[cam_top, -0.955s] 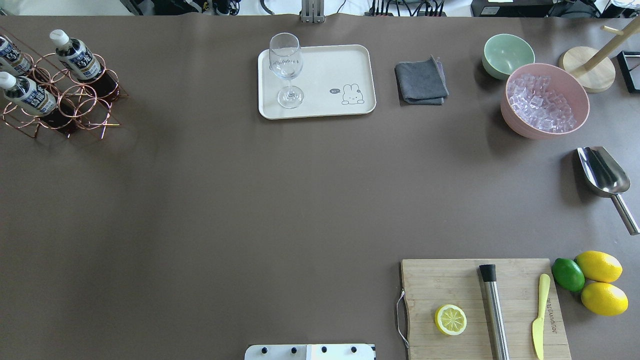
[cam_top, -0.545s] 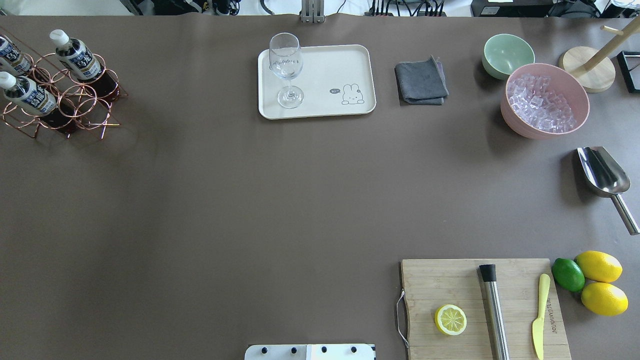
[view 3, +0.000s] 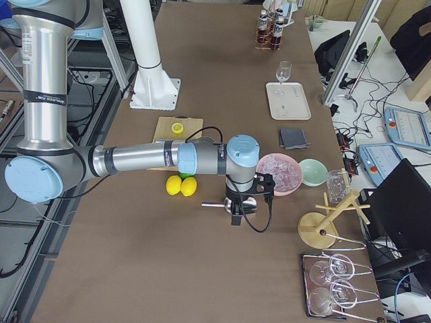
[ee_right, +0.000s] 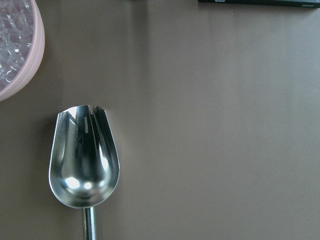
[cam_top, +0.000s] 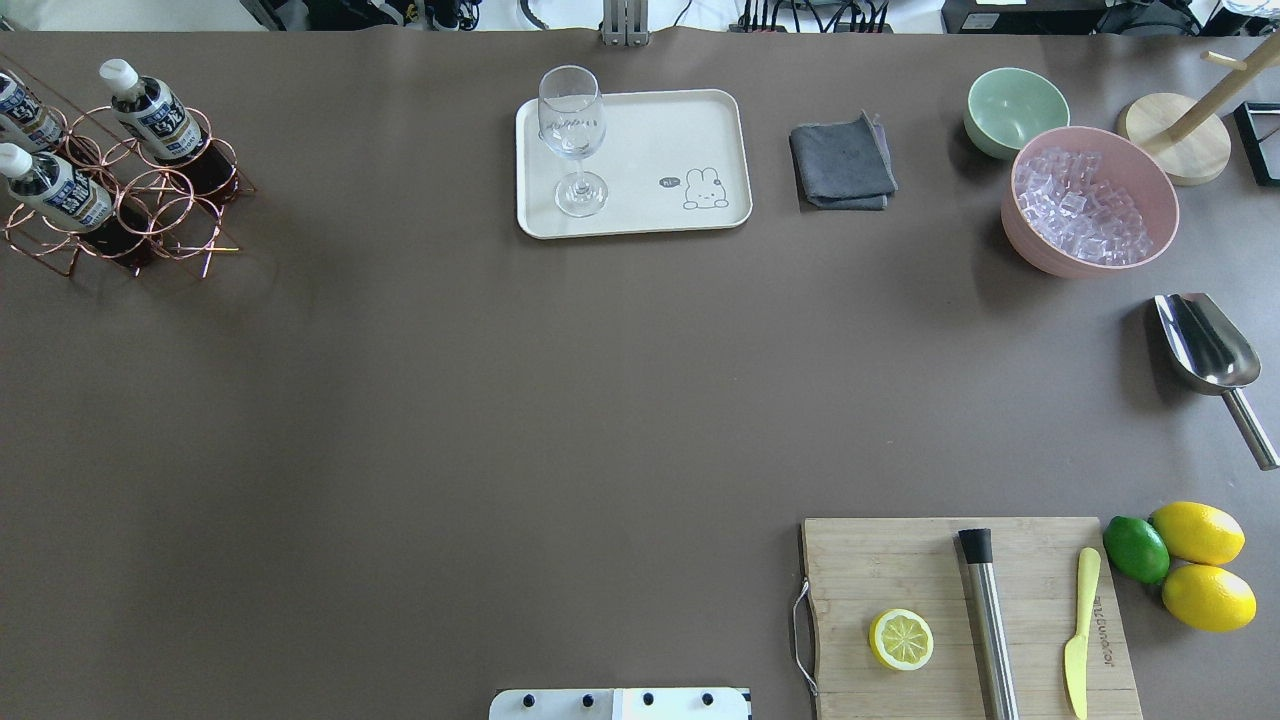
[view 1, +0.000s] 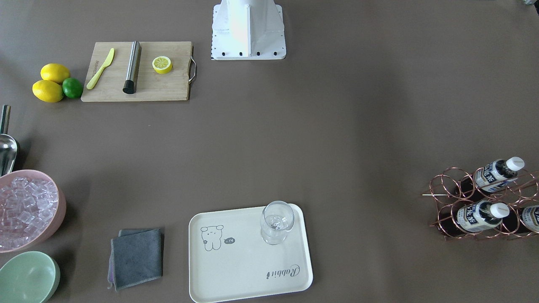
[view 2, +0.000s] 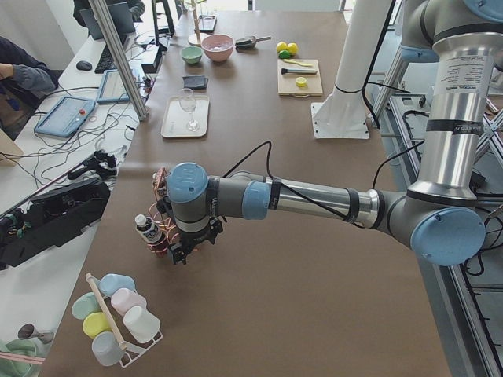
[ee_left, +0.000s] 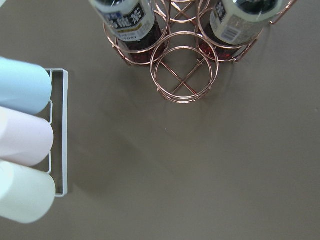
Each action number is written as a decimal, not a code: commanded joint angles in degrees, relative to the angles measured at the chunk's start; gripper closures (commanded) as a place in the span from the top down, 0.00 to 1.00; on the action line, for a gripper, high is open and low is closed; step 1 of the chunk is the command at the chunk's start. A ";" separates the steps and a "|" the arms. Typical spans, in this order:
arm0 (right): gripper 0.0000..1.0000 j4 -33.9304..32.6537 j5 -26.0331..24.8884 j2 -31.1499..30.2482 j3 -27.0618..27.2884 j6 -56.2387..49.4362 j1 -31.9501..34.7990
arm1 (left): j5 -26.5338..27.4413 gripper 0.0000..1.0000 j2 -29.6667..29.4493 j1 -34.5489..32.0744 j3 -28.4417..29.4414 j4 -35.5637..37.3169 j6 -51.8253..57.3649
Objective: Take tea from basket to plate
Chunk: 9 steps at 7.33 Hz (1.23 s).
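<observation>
Three tea bottles with white caps stand tilted in the copper wire basket at the table's far left; in the front view the basket is at the right. The cream plate holds a wine glass. My left gripper hangs over the basket's outer end; the left wrist view looks down on an empty basket ring and two bottles. My right gripper hangs over the metal scoop. Both grippers are open.
A rack of pastel cups lies just beyond the basket. A pink bowl of ice, green bowl, grey cloth, scoop, cutting board with lemon half, muddler and knife, and lemons sit on the right.
</observation>
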 commanded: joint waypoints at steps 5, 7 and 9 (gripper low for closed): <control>1.00 0.00 -0.20 -0.02 -0.13 0.09 -0.03 | 3.68 0.98 -15.54 3.11 1.99 6.90 25.82; 1.00 0.00 -0.28 -0.02 -0.21 0.09 -0.20 | 3.07 0.98 -19.05 3.03 4.70 6.90 27.86; 1.00 0.00 -0.28 -0.02 -0.13 0.09 -0.20 | 1.32 0.98 -19.77 3.99 5.68 6.90 28.92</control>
